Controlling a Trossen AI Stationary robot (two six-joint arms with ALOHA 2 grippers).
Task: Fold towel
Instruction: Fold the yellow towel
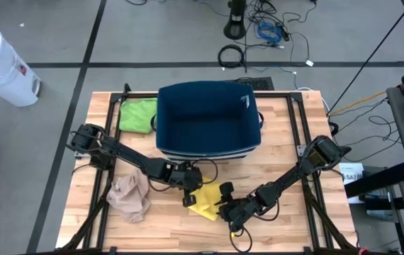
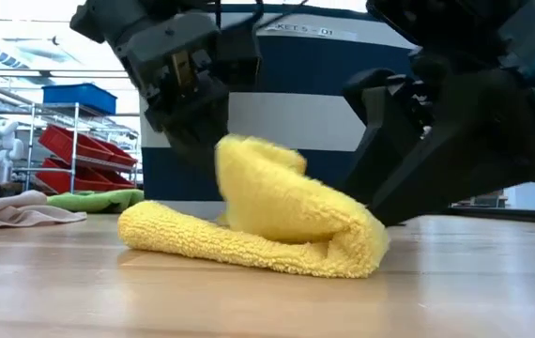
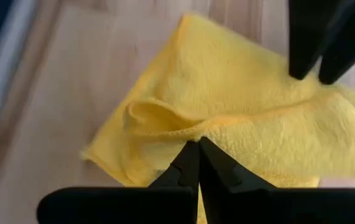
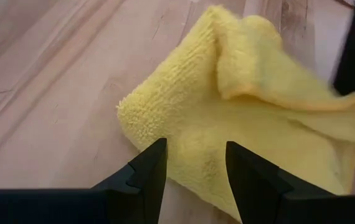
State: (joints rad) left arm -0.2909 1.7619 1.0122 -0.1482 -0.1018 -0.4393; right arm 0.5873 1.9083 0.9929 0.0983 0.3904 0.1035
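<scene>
Fingers point(image 3: 197, 163) of the left gripper point(image 1: 190, 200) are clenched on an edge of the yellow towel point(image 1: 208, 200), bunched on the wooden tabletop point(image 1: 301, 227) before the blue bin point(image 1: 209, 119), while the right gripper's point(image 4: 195, 163) fingers hover parted over it.

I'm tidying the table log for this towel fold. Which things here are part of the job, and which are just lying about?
In the job:
- yellow towel
- left gripper, shut on the towel's edge
- right gripper, open over the towel

Lying about:
- beige cloth
- green cloth
- blue bin
- white container on the floor
</scene>
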